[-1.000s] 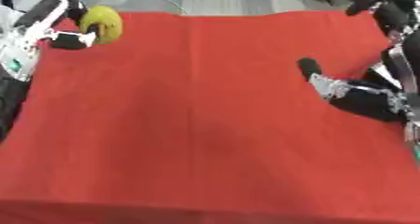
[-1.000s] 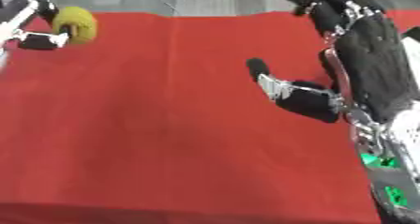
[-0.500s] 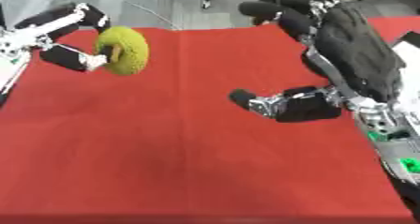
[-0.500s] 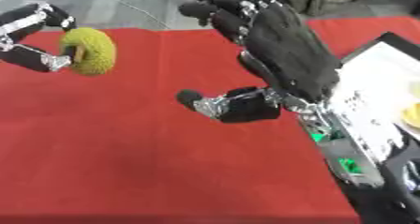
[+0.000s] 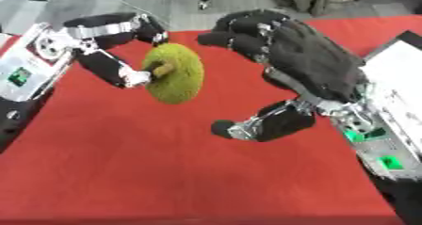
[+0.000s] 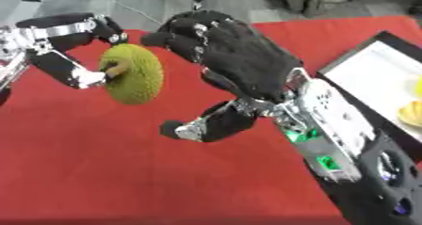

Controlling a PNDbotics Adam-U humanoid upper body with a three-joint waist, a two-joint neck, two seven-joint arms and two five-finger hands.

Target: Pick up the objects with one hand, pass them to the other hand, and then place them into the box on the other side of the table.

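Note:
A green round fruit-like object (image 5: pixel 174 74) with a brown stem hangs above the red cloth, pinched between the thumb and fingers of my left hand (image 5: pixel 124 50). My right hand (image 5: pixel 305 64) is close to its right side, open, with fingers spread over the top and the thumb (image 5: pixel 260 124) stretched out below. A small gap still shows between the right fingers and the object. The box (image 6: pixel 375 85) lies at the right edge, white inside, with yellow objects (image 6: pixel 409 110) in it.
A red cloth (image 5: pixel 165 163) covers the table. Grey floor, chair legs and a bag show beyond the far edge. My right forearm with green lights (image 6: pixel 326 125) crosses the right side in front of the box.
The left hand carried the green object from the far left toward the middle. The right hand moved left to meet it. The camera also swung right, bringing the box into view.

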